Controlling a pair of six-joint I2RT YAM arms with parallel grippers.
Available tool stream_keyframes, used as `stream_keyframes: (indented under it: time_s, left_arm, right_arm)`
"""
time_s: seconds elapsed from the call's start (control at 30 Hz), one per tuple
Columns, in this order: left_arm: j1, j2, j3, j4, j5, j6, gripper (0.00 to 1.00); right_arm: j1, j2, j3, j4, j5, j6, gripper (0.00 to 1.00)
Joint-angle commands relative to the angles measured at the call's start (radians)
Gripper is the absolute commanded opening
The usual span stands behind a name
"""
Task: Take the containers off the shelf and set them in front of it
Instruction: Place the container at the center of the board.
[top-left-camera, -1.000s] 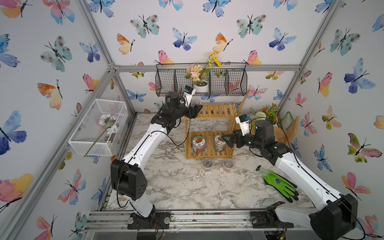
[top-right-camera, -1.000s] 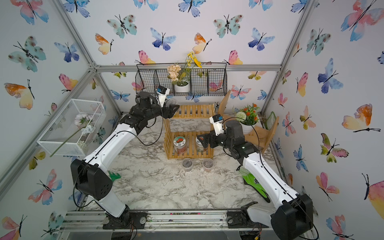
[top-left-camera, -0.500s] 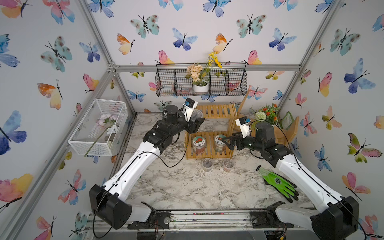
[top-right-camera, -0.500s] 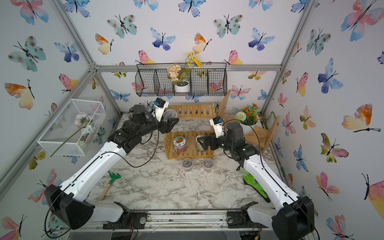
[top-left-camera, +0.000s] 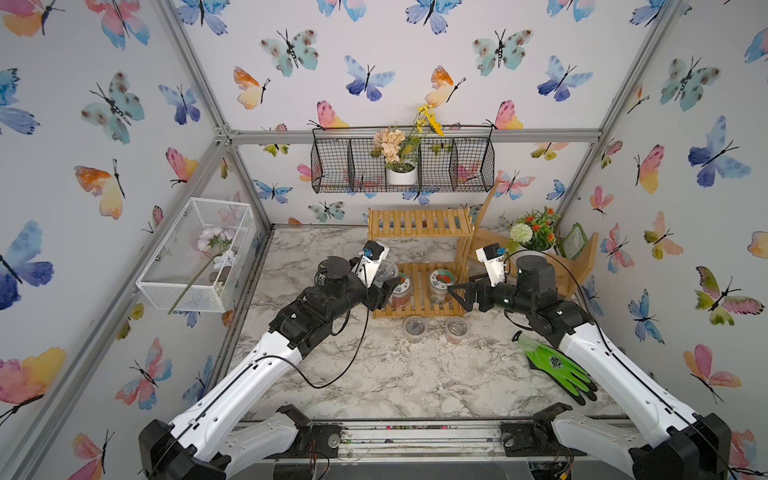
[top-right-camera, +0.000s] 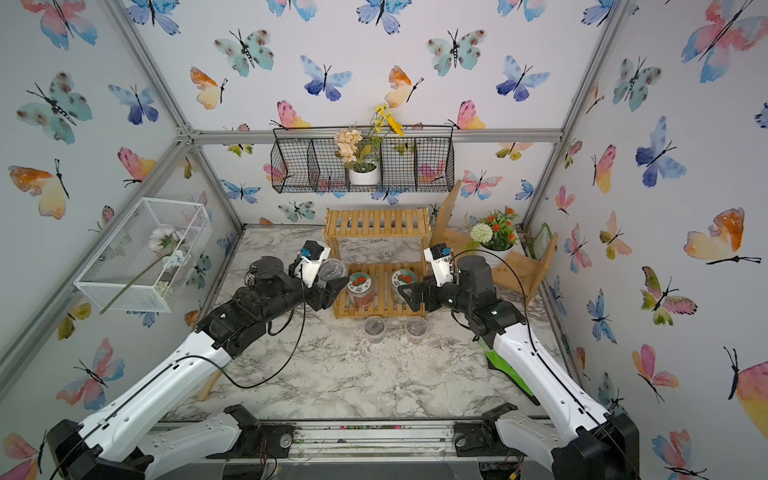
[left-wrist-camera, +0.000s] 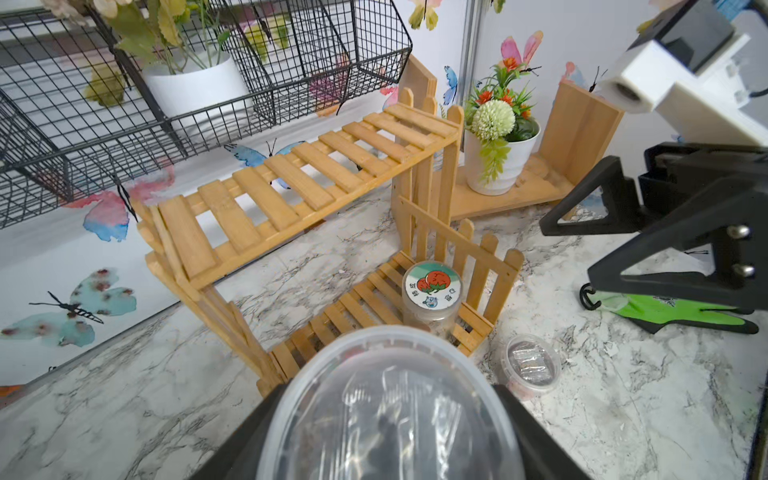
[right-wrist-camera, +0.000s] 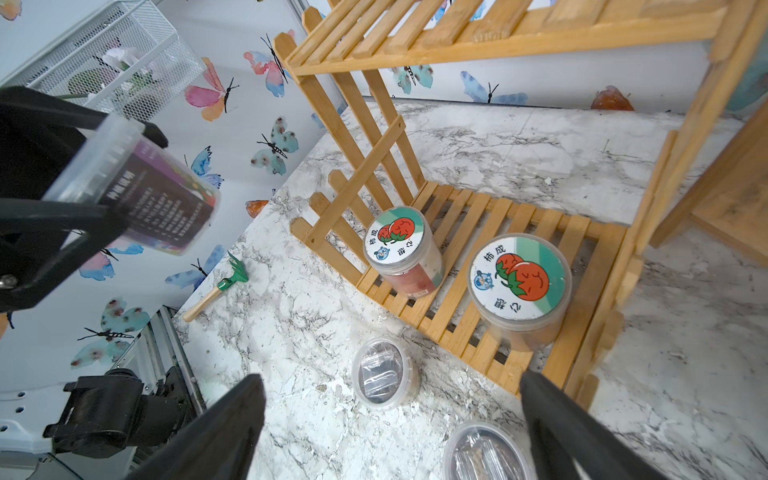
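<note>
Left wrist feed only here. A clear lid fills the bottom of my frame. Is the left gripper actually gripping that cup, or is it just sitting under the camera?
Observer: Gripping it. The left gripper is shut on the small cup, held in the air near the left end of the shelf.
Operator: I see one jar on the bottom tier. More?
Observer: Yes. A second jar stands on that tier, hidden from you by the small cup. Yours is the right jar.
Operator: Cups already set down?
Observer: Two, side by side on the table in front of the shelf: left cup and right cup.
</note>
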Motion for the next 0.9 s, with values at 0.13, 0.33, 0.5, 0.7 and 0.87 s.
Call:
stream_keyframes:
  time_s: [0.13, 0.33, 0.5, 0.7, 0.87]
  left_arm:
    - [-0.08, -0.097, -0.164, 0.093, -0.127, -0.051, 0.65]
    - [-0.099, -0.119, -0.27, 0.115, -0.158, -0.103, 0.64]
    - [-0.102, -0.123, -0.359, 0.178, -0.192, -0.15, 0.64]
    - [-0.101, -0.107, -0.422, 0.236, -0.214, -0.193, 0.64]
    - [-0.101, -0.071, -0.467, 0.28, -0.234, -0.21, 0.63]
  right_arm:
    - [-0.005, -0.042, -0.032, -0.031, -0.005, 0.013, 0.98]
    - [-0.005, -0.064, -0.052, -0.026, -0.002, 0.024, 0.98]
    - [-0.005, -0.089, -0.075, -0.022, 0.007, 0.033, 0.98]
    - [-0.005, -0.118, -0.092, -0.02, 0.016, 0.044, 0.98]
    - [-0.005, -0.137, -0.097, -0.022, 0.024, 0.049, 0.98]
